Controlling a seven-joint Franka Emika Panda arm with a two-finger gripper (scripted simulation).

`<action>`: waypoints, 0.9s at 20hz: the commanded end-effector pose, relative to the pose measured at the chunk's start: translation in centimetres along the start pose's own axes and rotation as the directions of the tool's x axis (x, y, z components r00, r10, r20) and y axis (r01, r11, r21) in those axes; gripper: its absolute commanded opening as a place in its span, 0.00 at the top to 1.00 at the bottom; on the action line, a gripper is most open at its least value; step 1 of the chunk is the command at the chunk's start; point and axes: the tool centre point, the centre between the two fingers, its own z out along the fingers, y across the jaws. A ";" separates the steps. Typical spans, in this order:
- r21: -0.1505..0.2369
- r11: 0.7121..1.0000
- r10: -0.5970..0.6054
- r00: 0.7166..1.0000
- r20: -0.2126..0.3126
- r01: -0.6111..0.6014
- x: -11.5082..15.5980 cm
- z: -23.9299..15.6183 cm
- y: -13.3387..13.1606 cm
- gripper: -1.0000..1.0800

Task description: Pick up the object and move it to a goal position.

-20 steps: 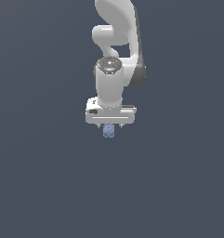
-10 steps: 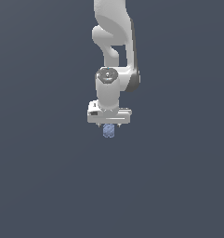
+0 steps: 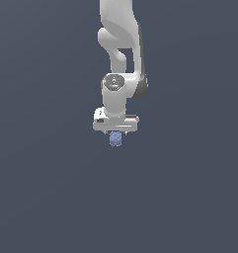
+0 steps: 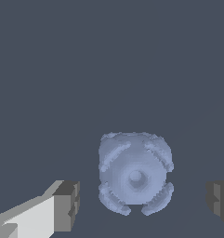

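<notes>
The object (image 3: pixel 115 140) is a small pale blue-lavender stubby block with a mottled pattern, narrower than the white gripper hand. In the exterior view it sits just below my gripper (image 3: pixel 115 134), with its upper part hidden by the hand. In the wrist view the object (image 4: pixel 134 173) lies between the two grey fingertips (image 4: pixel 68 205). There is a clear gap on each side of it. My gripper (image 4: pixel 143 204) is open and straddles the object without touching it.
A plain dark grey-blue surface (image 3: pixel 51 197) fills both views. The white arm (image 3: pixel 121 39) rises from the hand toward the top of the exterior view. Nothing else shows.
The arm's wrist has dropped and the hand has come down slightly over the object. The object has not moved.
</notes>
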 end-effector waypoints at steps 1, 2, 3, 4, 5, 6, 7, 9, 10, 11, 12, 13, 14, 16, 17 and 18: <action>0.000 1.000 0.000 1.000 0.000 0.000 0.0 0.4 0.0 0.04; 0.000 1.000 0.000 1.000 0.000 0.000 -0.1 0.7 0.0 0.04; 0.000 1.000 0.000 1.000 0.000 0.000 -0.1 1.1 0.0 0.04; 0.000 1.000 0.000 1.000 0.000 0.000 -0.1 1.5 0.0 0.04; 0.000 1.000 0.000 1.000 0.000 0.000 -0.1 2.0 0.0 0.04; 0.000 1.000 0.000 1.000 0.000 0.000 -0.2 2.6 0.0 0.04; 0.000 1.000 0.000 1.000 0.000 0.000 -0.2 3.1 0.0 0.04; 0.000 1.000 0.000 1.000 0.000 0.000 -0.2 3.9 0.0 0.04; 0.000 1.000 0.000 1.000 0.000 0.000 -0.2 4.3 0.0 0.04; 0.000 1.000 0.000 1.000 0.000 0.000 -0.2 4.5 0.0 0.04; 0.000 1.000 0.000 1.000 0.000 0.000 -0.2 4.7 0.0 0.04; 0.000 1.000 0.000 1.000 0.000 0.000 -0.2 4.9 0.0 0.04; 0.000 1.000 0.000 1.000 0.000 0.000 -0.2 5.0 0.0 0.04; 0.000 1.000 0.000 1.000 0.000 0.000 -0.1 5.0 0.0 1.00; 0.000 1.000 0.000 1.000 0.000 0.000 -0.1 5.0 0.0 1.00; 0.000 1.000 0.000 1.000 0.000 0.000 -0.1 5.0 0.0 1.00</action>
